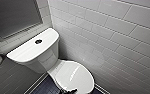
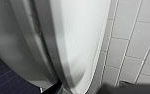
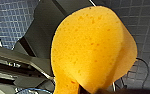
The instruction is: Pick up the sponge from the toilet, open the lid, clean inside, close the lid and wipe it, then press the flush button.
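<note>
Sponge [image 3: 91, 47] sits clamped in right end effector [image 3: 86, 90] for cleaning. Left end effector [image 1: 69, 90], open, is at lid's [image 1: 76, 73] front edge.

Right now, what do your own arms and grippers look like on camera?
The left gripper is black and angular. The right arm shows dark grey angular plates behind the porous orange-yellow sponge, plus a thin black cable loop and a blue cable. No markings visible.
</note>
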You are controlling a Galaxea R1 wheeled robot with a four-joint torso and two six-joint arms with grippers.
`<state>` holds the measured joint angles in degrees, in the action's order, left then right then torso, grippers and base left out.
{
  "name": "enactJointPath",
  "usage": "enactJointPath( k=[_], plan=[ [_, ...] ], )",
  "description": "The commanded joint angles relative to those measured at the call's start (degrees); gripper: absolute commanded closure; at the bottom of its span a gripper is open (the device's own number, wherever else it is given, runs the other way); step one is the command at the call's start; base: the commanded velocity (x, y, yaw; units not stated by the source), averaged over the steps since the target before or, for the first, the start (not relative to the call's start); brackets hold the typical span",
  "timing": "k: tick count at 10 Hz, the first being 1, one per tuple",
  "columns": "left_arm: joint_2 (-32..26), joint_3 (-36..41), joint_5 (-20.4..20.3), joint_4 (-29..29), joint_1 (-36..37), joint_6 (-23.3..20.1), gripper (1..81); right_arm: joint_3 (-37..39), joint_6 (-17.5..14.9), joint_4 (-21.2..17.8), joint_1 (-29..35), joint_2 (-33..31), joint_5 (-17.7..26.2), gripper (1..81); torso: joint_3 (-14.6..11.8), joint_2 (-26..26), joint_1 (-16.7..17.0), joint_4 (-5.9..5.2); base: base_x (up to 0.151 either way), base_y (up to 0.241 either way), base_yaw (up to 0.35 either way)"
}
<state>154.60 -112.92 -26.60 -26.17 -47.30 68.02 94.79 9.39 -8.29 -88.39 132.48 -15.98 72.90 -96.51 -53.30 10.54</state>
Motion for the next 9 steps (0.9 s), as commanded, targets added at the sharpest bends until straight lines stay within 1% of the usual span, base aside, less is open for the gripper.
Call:
enactJointPath(
  k=[1, 6, 9],
  plan=[
    [-1.0, 0.7, -4.2, 0.9, 10.0, -1.7, 1.0, -1.5, -0.1, 1.2, -0.9, -2.7, 3.9, 81.1, 0.0, 0.0, 0.0, 0.0, 0.0, 0.0, 0.0],
    [-3.2, 4.5, -4.2, 0.9, 10.6, -1.8, 1.0, -1.6, -0.1, 1.2, -0.8, -2.5, 3.4, 81.1, 0.0, 0.0, 0.0, 0.0, 0.0, 0.0, 0.0],
    [-3.4, 5.1, -4.3, 1.0, 10.6, -1.7, 1.0, -1.5, -0.1, 1.2, -0.9, -2.6, 3.4, 81.1, 0.0, 0.0, 0.0, 0.0, 0.0, 0.0, 0.0]
  ],
)
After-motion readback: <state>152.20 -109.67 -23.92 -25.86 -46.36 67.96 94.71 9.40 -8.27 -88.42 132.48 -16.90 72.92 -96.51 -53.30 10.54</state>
